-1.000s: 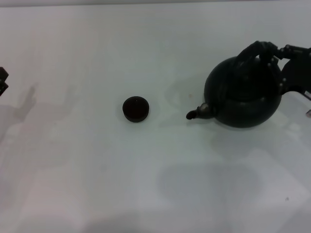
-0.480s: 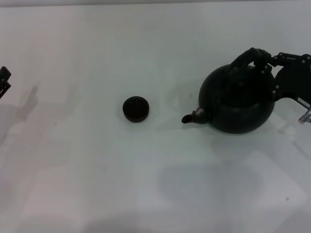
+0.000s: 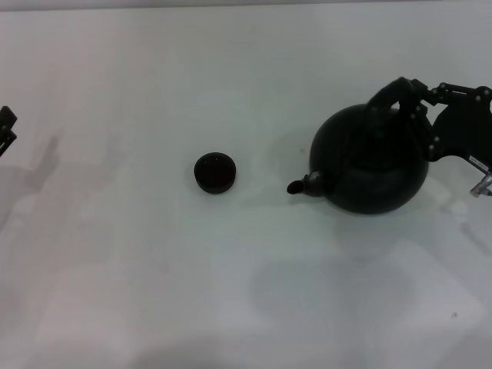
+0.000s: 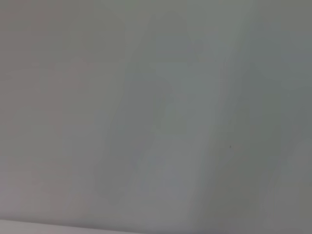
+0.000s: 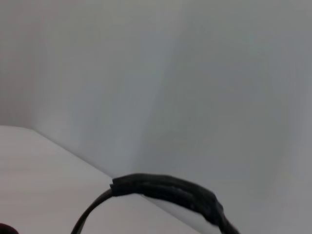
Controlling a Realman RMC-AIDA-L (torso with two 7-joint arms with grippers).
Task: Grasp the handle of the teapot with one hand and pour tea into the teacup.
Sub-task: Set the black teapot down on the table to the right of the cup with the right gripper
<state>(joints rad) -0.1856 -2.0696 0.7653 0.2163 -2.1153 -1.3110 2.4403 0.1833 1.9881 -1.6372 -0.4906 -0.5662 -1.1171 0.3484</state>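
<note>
Right gripper [image 3: 421,96] clamped on handle [image 3: 390,94] of teapot [image 3: 369,160]; teacup [image 3: 214,172] well apart, beyond the spout. Right wrist view: handle arc [image 5: 168,191], plus edge of a dark round thing at bottom left. Left gripper [image 3: 6,129] parked far across the tabletop [image 3: 154,292], state indiscernible.

Right gripper [image 3: 421,98]: matte black, angular housing with jointed black linkages carrying small pale round screws or pins at the pivots. A thin pale metallic bracket or connector projects at the far right edge, below the housing. Left gripper [image 3: 6,129]: only a small black, blocky fragment shows at the left edge.
</note>
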